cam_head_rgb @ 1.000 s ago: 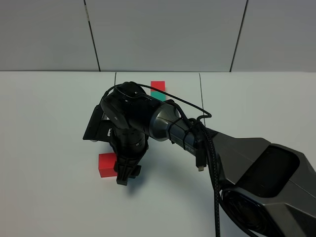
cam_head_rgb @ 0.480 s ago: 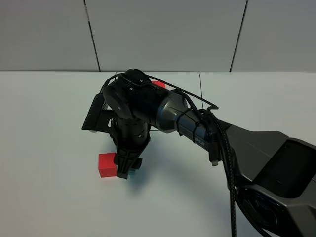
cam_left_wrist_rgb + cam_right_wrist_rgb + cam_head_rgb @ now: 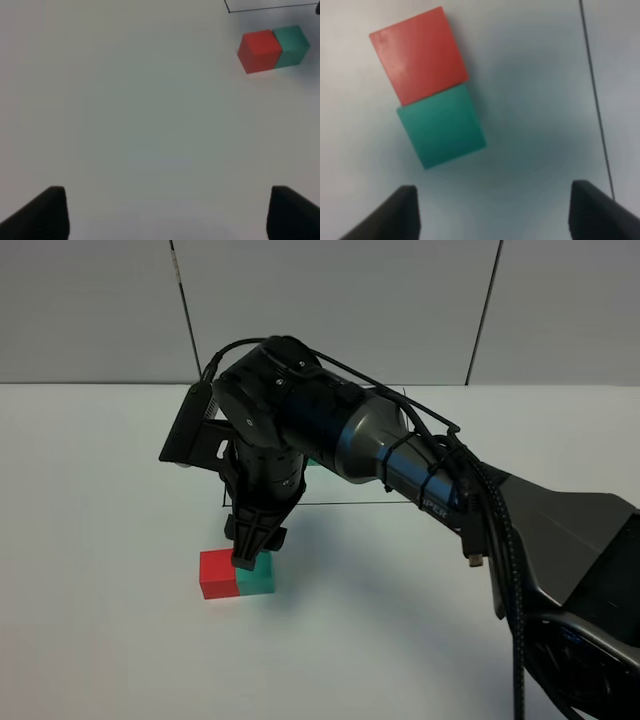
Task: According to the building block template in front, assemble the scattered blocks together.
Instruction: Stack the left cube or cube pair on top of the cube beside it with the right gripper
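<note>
Left end effector [image 3: 167,216] open and empty over bare bench [image 3: 125,125], off the exterior view. Red cube [image 3: 216,573] and teal cube [image 3: 258,580] sit touching side by side on the bench, red on the left. Right end effector [image 3: 246,558] hangs just over the teal one, fingers [image 3: 404,212] spread, gripping nothing; template outline [image 3: 340,503] runs behind, the template's cubes mostly hidden by the arm.
</note>
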You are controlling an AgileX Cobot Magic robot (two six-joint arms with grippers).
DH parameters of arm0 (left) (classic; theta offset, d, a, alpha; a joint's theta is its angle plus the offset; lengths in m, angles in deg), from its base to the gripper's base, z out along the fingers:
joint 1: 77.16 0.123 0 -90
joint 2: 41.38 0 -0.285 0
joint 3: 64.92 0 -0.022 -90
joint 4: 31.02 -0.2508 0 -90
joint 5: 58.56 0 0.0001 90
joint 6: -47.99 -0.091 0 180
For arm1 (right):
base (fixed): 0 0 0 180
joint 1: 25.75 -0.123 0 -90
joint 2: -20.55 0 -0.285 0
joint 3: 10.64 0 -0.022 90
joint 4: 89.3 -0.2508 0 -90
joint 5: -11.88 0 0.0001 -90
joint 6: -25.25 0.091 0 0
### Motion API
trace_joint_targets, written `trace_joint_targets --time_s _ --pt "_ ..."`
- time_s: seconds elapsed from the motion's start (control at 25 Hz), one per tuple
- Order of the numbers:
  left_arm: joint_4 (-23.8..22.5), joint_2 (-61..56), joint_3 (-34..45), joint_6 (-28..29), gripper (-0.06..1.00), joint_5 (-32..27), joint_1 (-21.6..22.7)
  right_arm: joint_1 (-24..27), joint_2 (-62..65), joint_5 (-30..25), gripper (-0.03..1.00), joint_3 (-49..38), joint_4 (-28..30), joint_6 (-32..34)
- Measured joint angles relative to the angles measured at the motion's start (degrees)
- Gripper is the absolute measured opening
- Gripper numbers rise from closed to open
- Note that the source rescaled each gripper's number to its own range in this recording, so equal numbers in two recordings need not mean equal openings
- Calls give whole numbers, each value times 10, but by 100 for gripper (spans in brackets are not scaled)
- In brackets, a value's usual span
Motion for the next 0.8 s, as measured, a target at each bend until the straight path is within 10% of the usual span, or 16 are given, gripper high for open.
trace_joint_targets --time_s 0.8 --pt "0 0 0 0 77 0 0 0 70 -1 22 0 -37 -18"
